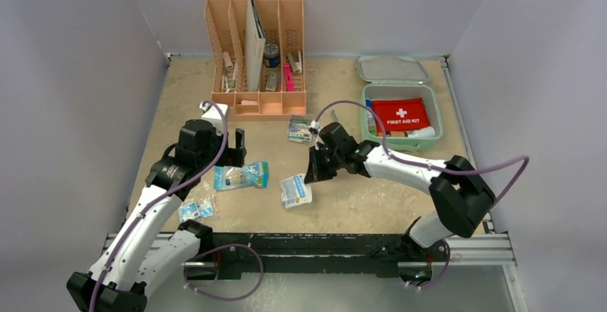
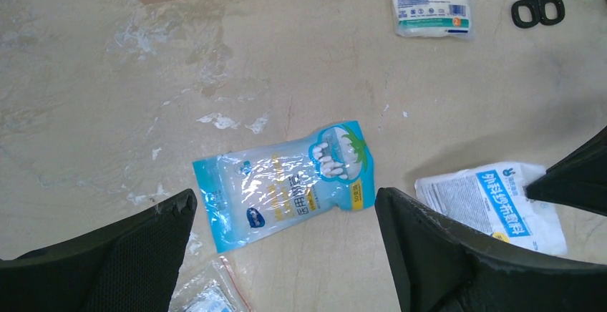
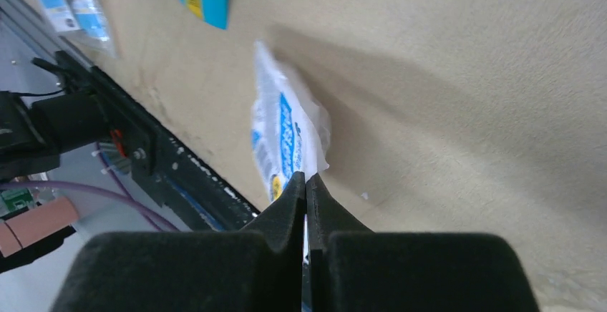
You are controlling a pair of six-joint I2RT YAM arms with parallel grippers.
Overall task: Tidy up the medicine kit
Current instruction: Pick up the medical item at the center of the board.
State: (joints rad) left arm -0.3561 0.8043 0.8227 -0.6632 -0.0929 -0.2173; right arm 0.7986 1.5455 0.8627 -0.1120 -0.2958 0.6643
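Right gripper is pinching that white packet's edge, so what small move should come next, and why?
Probably a short, straight lift. The right gripper is shut on one edge of the white packet, and the rest of the packet lies on or just above the table. Raising it clear first should keep it from dragging on the way to the open medicine kit.

Soft, even light is falling from overhead, leaving the table (image 1: 343, 212) bright. The right gripper (image 3: 306, 177) is showing dark and out of focus up close, and the white packet (image 3: 286, 133) pinched in its jaws is casting a broad soft shadow beyond them. Between the left gripper's (image 2: 285, 196) spread jaws, glare is glinting off the clear blue pouch (image 2: 272, 197).
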